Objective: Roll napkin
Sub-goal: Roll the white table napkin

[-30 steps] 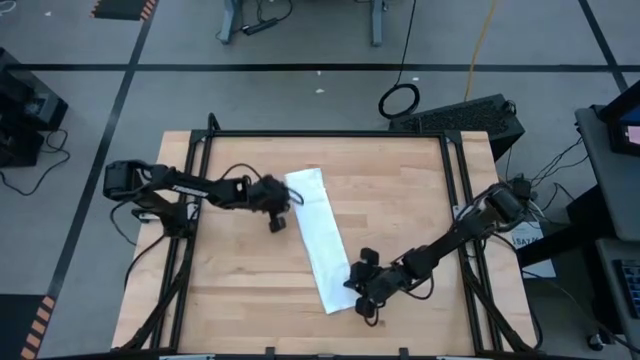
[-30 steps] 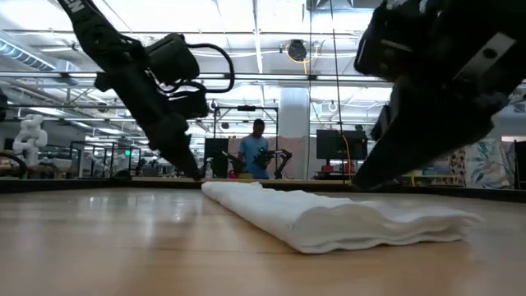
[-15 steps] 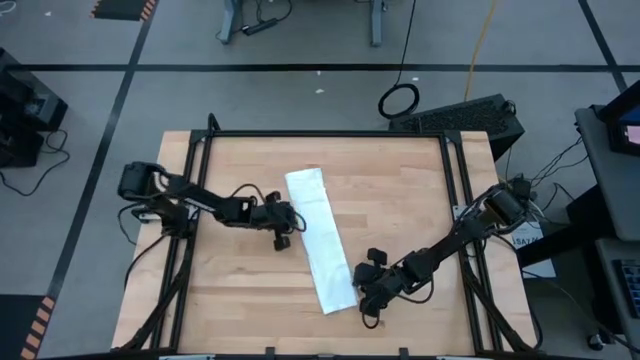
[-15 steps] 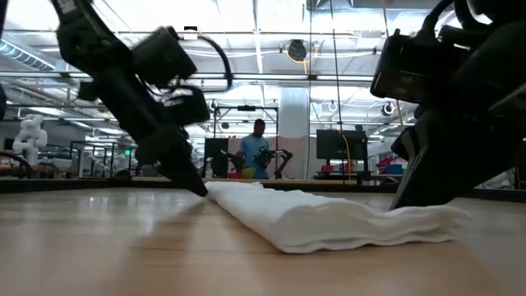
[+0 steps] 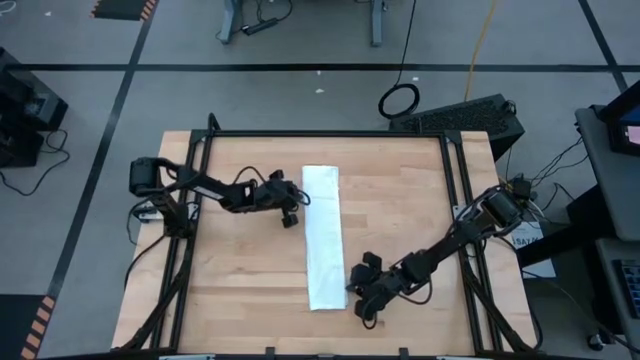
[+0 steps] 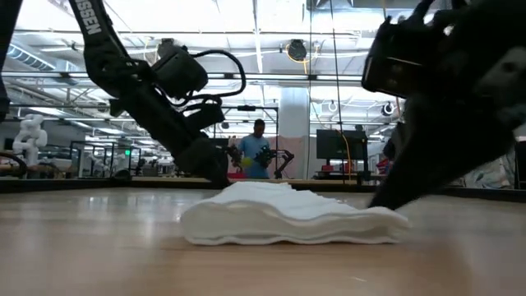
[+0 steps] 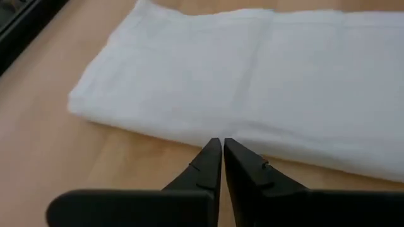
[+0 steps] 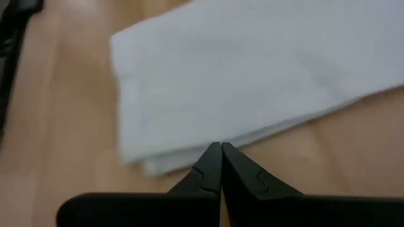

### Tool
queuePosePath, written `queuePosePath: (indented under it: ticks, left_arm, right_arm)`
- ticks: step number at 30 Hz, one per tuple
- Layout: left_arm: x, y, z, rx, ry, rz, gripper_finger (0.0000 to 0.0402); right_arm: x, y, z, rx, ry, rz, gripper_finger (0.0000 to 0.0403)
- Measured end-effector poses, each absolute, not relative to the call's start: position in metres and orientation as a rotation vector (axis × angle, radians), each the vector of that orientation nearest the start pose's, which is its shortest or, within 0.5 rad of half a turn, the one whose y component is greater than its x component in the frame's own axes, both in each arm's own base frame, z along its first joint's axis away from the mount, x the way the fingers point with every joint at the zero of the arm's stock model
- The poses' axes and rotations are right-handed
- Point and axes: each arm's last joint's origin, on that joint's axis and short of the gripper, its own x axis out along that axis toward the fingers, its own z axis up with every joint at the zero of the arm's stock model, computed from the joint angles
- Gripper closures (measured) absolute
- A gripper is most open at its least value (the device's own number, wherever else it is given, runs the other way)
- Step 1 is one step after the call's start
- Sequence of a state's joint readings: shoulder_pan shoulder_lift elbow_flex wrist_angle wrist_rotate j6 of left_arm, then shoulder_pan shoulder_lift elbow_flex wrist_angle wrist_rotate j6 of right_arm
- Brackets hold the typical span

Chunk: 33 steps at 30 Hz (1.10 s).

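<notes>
White napkin (image 6: pixel 292 220) folded flat in layers on wooden table (image 6: pixel 99 247), rumpled, near middle of tabletop. Left gripper (image 6: pixel 215 174) slanting down behind napkin's far end, tips low at table, fingers pressed together. Right gripper (image 6: pixel 380 197) dark, close to camera, slanting down to napkin's right end, tip at cloth edge, closed. Beyond far table edge: person (image 6: pixel 257 148) standing in room, monitor (image 6: pixel 335 145), white pillar (image 6: pixel 293 131), ceiling lights.

Ceiling strips lit the hall evenly — bright and glaring behind the low view's silhouetted arms. The napkin (image 8: pixel 252 82) looked soft and blurred in the right wrist view; counter (image 5: pixel 400 200) shadows stayed faint.
</notes>
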<state>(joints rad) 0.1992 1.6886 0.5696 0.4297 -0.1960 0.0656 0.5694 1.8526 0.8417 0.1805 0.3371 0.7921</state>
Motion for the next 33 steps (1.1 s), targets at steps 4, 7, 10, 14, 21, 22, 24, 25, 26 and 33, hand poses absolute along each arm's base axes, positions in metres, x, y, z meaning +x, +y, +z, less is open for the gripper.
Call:
queuePosePath:
  ticks: [4, 7, 10, 14, 21, 22, 24, 25, 26, 33]
  left_arm:
    - [0.279, 0.068, 0.114, 0.03, 0.711, 0.337, 0.0375]
    - [0.275, 0.062, 0.118, -0.019, 0.746, 0.306, 0.0375]
    - [0.272, 0.046, 0.125, -0.06, 0.763, 0.242, 0.0375]
    - [0.273, 0.008, 0.13, -0.055, 0.766, 0.107, 0.0375]
    - [0.268, -0.072, 0.137, -0.025, 0.686, -0.072, 0.0374]
    - [0.266, -0.082, 0.138, -0.01, 0.661, -0.083, 0.0372]
    - [0.262, -0.101, 0.142, 0.018, 0.61, -0.105, 0.0362]
    - [0.26, -0.108, 0.144, 0.026, 0.583, -0.113, 0.0354]
    - [0.259, -0.115, 0.145, 0.032, 0.559, -0.12, 0.0343]
    - [0.25, -0.141, 0.143, 0.081, 0.499, -0.099, 0.0239]
  right_arm:
    - [0.291, 0.174, 0.112, 0.375, 0.753, -0.096, 0.0403]
    - [0.29, 0.175, 0.112, 0.359, 0.761, -0.087, 0.0403]
    - [0.287, 0.178, 0.113, 0.326, 0.785, -0.058, 0.0403]
    - [0.278, 0.183, 0.121, 0.264, 0.811, -0.019, 0.0403]
    - [0.267, 0.204, 0.124, 0.018, 0.738, 0.124, 0.0388]
    - [0.267, 0.209, 0.122, -0.024, 0.717, 0.139, 0.038]
    - [0.266, 0.215, 0.118, -0.113, 0.672, 0.154, 0.036]
    - [0.267, 0.219, 0.116, -0.141, 0.636, 0.154, 0.0348]
    - [0.267, 0.221, 0.114, -0.167, 0.608, 0.15, 0.0335]
    - [0.273, 0.232, 0.098, -0.208, 0.481, 0.13, 0.0239]
